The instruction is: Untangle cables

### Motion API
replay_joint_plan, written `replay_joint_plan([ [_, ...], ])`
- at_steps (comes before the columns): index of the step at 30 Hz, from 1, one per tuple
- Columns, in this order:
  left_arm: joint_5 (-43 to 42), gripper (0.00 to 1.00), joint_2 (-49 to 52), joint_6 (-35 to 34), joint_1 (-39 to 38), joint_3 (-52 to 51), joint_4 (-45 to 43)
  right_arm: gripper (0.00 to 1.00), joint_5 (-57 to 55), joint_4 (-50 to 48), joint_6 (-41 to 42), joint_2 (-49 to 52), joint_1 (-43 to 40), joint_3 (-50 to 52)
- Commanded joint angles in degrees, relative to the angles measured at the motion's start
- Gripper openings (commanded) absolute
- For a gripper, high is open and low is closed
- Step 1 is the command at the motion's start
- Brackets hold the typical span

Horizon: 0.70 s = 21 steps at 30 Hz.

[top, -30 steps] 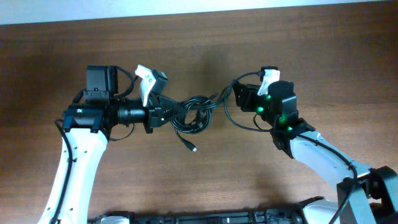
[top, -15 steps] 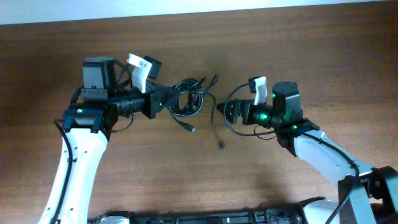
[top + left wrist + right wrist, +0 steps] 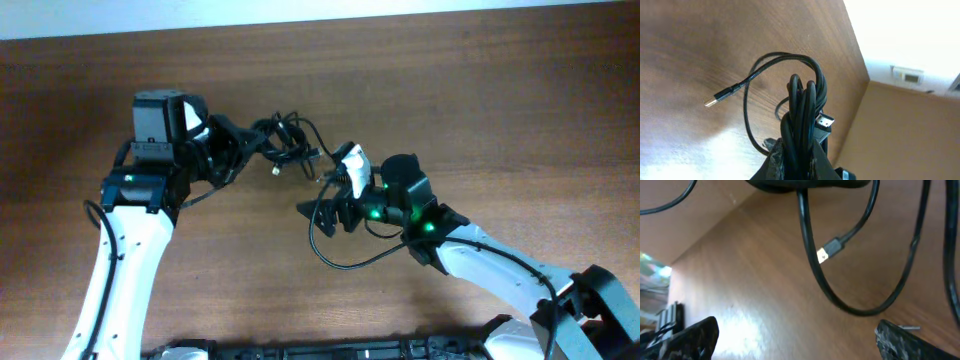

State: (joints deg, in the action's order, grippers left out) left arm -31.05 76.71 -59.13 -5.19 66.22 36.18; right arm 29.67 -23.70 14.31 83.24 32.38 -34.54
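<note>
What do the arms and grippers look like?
The left arm and right arm have white links, black wrist housings with green lights, and loose black wires. The left gripper and right gripper are black, each with a white piece.

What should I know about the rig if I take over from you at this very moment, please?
Left tool: shut on the knotted bundle of thin black cables, held over the brown wooden table.
Right tool: open and empty, beside the bundle, with a small silver-tipped plug dangling ahead of it.
Done: bundle gripped on one side.
Left: no cable looks separated; probably take a free end with the right tool and draw it out.
</note>
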Motion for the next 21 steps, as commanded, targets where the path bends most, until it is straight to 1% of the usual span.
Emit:
replay_joint_plan([
  [1, -3.8, 0.00, -1.4, -6.2, -0.1, 0.4, -0.3, 0.93, -14.1, -3.0, -1.0, 0.5, 2.2, -0.2],
  [2, -4.8, 0.00, -1.4, -7.4, -0.1, 0.4, -0.2, 0.83, -14.5, -3.8, -1.0, 0.5, 2.4, -0.2],
  [4, -5.7, 0.00, -1.4, -9.9, -0.1, 0.4, -0.1, 0.70, -14.5, -4.2, -1.0, 0.5, 2.6, -0.2],
  [5, -6.7, 0.00, -1.4, -10.1, -0.1, 0.3, -0.1, 0.66, -15.4, -4.2, -1.0, 0.6, 2.6, -0.2],
  [6, -7.5, 0.00, -1.4, -10.1, -0.1, 0.4, -0.1, 0.66, -15.4, -4.3, -1.0, 0.6, 2.6, -0.2],
  [7, -8.5, 0.00, -1.4, -10.1, -0.1, 0.4, -0.1, 0.63, -15.4, -4.5, -1.0, 0.7, 2.6, -0.2],
  [8, -9.1, 0.00, -1.4, -10.1, -0.1, 0.4, -0.1, 0.57, -15.3, -4.6, -1.0, 0.7, 2.6, -0.2],
  [9, -9.1, 0.00, -1.4, -10.1, -0.1, 0.4, -0.1, 0.39, -15.3, -4.6, -1.0, 0.7, 2.6, -0.2],
  [10, -9.1, 0.00, -1.4, -10.1, -0.1, 0.4, -0.1, 0.27, -15.3, -4.6, -1.0, 0.7, 2.6, -0.2],
  [11, -9.0, 0.00, -1.4, -10.0, -0.1, 0.3, -0.1, 0.07, -14.8, -4.6, -1.0, 0.7, 2.6, -0.2],
  [12, -8.3, 0.00, -1.4, -10.0, -0.1, 0.3, -0.1, 0.04, -13.6, -4.6, -1.0, 0.7, 2.6, -0.2],
  [13, -6.9, 0.00, -1.4, -10.0, 0.0, 0.4, -0.1, 0.04, -11.1, -4.6, -1.0, 0.7, 2.5, -0.2],
  [14, -4.9, 0.00, -1.4, -10.1, 0.1, 0.4, -0.1, 0.04, -7.3, -4.5, -1.0, 0.7, 2.5, -0.2],
  [16, 1.7, 0.04, -1.4, -10.1, 0.1, 0.4, -0.1, 0.04, 2.0, -4.0, -1.0, 0.7, 2.5, -0.2],
  [17, 4.5, 0.04, -1.4, -10.0, 0.1, 0.4, -0.1, 0.04, 7.9, -4.0, -0.3, 0.7, 2.5, -0.2],
  [18, 6.2, 0.04, -1.4, -9.9, 0.1, 0.4, -0.1, 0.04, 11.3, -4.0, -0.3, 0.7, 2.5, -0.2],
  [19, 9.3, 0.03, -1.4, -9.6, 0.1, 0.3, 0.0, 0.04, 13.8, -3.7, 0.3, 0.7, 2.5, -0.2],
  [21, 13.0, 0.02, -1.4, -9.6, 0.1, 0.3, 0.0, 0.04, 14.6, -2.7, 3.0, 0.7, 2.5, -0.2],
])
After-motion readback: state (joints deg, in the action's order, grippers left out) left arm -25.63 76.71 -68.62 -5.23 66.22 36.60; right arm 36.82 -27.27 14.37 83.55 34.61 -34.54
